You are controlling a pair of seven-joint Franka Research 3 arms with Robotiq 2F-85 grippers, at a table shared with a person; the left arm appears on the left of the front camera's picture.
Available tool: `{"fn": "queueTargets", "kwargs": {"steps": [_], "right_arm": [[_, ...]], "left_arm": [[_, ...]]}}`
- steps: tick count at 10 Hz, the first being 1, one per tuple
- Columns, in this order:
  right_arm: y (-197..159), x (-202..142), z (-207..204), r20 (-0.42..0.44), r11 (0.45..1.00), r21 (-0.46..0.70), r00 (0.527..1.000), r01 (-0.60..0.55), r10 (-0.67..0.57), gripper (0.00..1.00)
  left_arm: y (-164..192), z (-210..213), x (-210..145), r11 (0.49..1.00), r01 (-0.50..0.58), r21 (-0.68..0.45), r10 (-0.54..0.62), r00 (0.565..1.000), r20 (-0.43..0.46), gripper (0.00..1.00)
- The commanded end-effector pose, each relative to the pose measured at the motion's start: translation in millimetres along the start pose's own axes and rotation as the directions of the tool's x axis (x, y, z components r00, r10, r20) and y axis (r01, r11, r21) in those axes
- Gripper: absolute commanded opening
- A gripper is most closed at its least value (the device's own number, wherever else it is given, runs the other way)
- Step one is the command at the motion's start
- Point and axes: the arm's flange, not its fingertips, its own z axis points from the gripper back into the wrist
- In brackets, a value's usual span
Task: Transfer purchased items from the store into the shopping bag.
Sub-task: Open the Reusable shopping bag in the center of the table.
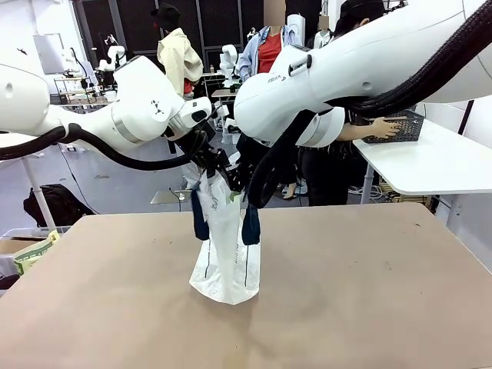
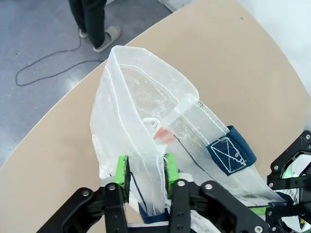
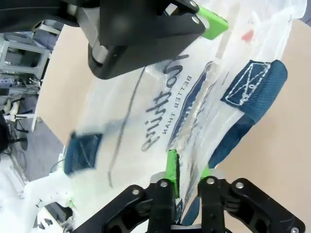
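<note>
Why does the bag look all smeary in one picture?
Right wrist view: the shopping bag is close to the lens, its lettering and one blue handle smeared; left wrist view: it looks sharp, seams clear; front view: even light, crisp.

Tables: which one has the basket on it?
The white table at the far right. A person's hand is at the dark grey basket on it. The brown table in front holds the shopping bag instead.
</note>
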Motion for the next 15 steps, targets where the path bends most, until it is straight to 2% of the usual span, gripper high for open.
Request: {"fn": "queueTargets", "kwargs": {"steps": [1,5,10,13,15], "right_arm": [[1,0,2,-0.017,0.999,-0.032,1.000,0.016,-0.017,0.00],[-2,-2,6,-0.038,0.992,-0.121,0.998,0.042,-0.047,0.00],[-7,0,18,-0.050,0.971,-0.231,0.996,0.063,-0.077,0.00],[-7,6,11,-0.055,0.956,-0.284,0.994,0.076,-0.095,0.00],[-5,6,8,-0.058,0.959,-0.276,0.995,0.063,-0.082,0.00]], "left_arm": [[4,4,2,0.999,-0.021,0.030,0.022,0.999,-0.035,0.00],[22,23,-18,0.994,-0.053,0.097,0.056,0.998,-0.030,0.00],[68,75,-103,0.941,-0.195,0.277,0.197,0.980,0.022,0.00],[92,92,-153,0.925,-0.256,0.282,0.234,0.966,0.111,0.00],[102,101,-170,0.913,-0.304,0.271,0.276,0.951,0.137,0.00]]}}
